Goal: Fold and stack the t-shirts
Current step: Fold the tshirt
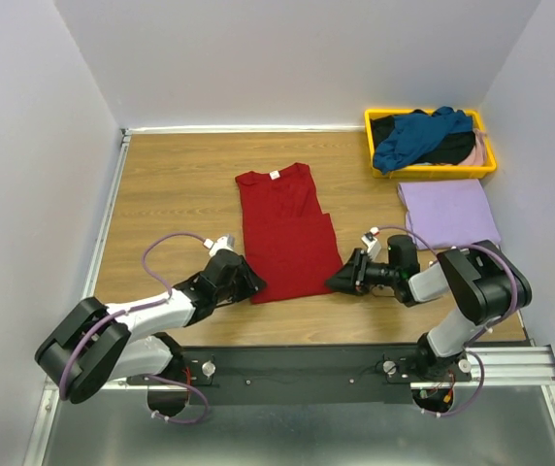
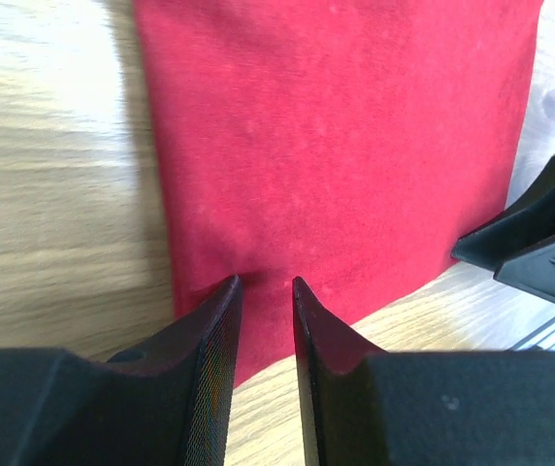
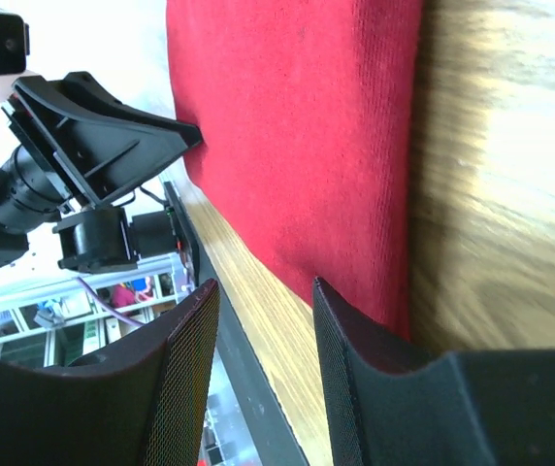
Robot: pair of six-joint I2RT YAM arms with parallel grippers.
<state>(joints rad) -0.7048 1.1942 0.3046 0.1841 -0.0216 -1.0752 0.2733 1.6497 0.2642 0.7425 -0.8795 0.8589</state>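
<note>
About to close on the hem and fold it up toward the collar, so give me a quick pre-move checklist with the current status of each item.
1. Red shirt lies flat, no sleeve sticking out: ok.
2. Left pincer at the hem's left corner, jaws apart: ok.
3. Right pincer at the hem's right corner, jaws apart: ok.
4. Cloth deep enough inside either grip to hold: cannot tell.
5. Lavender shirt lies apart from the red one, out of the fold path: ok.

My three views.
Overhead looks down from behind; both wrist cameras, close in, share the hem of the dark red t-shirt (image 1: 285, 233).
</note>
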